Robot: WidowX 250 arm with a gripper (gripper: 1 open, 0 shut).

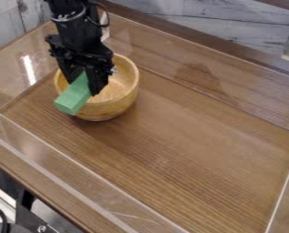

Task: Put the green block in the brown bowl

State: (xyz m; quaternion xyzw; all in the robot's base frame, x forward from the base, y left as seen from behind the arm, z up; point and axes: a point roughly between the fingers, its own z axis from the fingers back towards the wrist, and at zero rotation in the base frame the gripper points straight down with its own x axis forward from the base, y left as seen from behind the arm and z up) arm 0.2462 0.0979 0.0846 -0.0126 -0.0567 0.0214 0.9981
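Note:
The green block (74, 95) hangs tilted in my gripper (84, 80), its lower end over the near-left rim of the brown bowl (115, 98). The black gripper fingers are shut on the block's upper part, which they hide. The bowl is round, light-brown wood, standing on the left part of the table. My gripper is above the bowl's left half, with the arm rising behind it toward the top of the view.
The wooden table (195, 146) is ringed by low transparent walls (62, 173). A marbled wall (232, 23) runs along the back. The table's front edge drops off at the lower left.

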